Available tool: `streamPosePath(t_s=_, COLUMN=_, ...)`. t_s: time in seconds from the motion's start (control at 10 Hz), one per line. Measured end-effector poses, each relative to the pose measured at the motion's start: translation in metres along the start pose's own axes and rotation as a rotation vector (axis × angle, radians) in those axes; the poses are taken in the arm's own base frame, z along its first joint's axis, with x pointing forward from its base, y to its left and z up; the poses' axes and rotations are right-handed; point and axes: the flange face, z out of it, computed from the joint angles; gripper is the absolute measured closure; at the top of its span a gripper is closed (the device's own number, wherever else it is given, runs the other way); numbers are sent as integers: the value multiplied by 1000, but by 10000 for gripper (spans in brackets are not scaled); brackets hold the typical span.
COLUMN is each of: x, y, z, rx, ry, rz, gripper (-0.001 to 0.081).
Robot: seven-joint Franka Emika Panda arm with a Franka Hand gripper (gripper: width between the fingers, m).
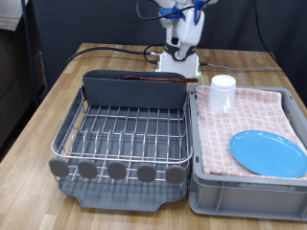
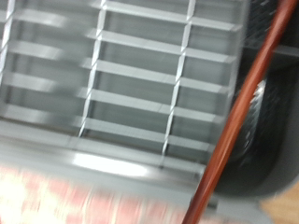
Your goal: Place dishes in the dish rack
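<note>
The dish rack [image 1: 123,134] is a silver wire grid on a dark grey tray, with a tall dark grey trough [image 1: 134,91] along its far edge. The reddish-brown wooden spoon [image 1: 158,80] lies along the top of the trough. In the wrist view the spoon [image 2: 245,103] runs as a long diagonal stick beside the wire grid [image 2: 131,84]. The white cup [image 1: 223,93] stands upside down on the pink checkered cloth. The light-blue plate [image 1: 267,151] lies flat on that cloth. The gripper doesn't show in the wrist view; it shows at the exterior view's top.
The grey bin [image 1: 245,182] lined with the pink checkered cloth [image 1: 240,125] stands touching the rack on the exterior view's right. The robot's white base [image 1: 177,62] sits behind the trough. The wooden table [image 1: 48,105] extends to the left. The wrist picture is motion-blurred.
</note>
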Motion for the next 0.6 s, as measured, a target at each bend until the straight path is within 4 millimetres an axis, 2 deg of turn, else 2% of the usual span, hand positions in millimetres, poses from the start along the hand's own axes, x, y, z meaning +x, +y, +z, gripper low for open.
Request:
streamPosePath(t_s=0.3, x=-47, y=7, z=-22, rx=8, ry=-58, rz=-263, gripper=4)
streamPosePath(t_s=0.4, x=-57, y=6, z=-22, rx=-1, ry=-51, rz=-334, gripper=4)
streamPosePath(t_s=0.6, x=-57, y=4, z=-22, rx=6, ry=-59, rz=-330, gripper=4)
